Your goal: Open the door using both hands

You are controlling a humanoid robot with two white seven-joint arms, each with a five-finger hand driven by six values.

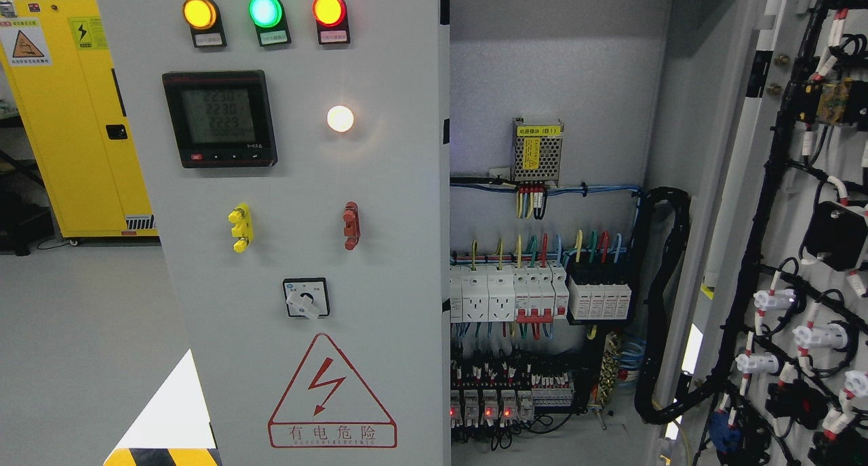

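Neither of my hands appears in the head view, so I cannot tell whether either is wide, narrow or holding anything.

The left door point(298, 249) of the grey electrical cabinet is shut and faces me. On it, from top down: amber, green and red indicator lamps point(264, 11), all lit; a digital meter point(219, 119); a lit white lamp point(340, 119); a yellow handle point(240, 227) and a red handle point(350, 225); a rotary switch point(306, 298); a red-bordered warning triangle point(331, 391).

The right door point(800, 201) stands swung open at the far right, black wiring harnesses running over its inner face. Between the doors the cabinet interior point(549, 79) is exposed: a small power supply point(537, 152) with a yellow label, rows of breakers point(508, 293) and relays below.

A yellow cabinet point(81, 113) stands at far left.
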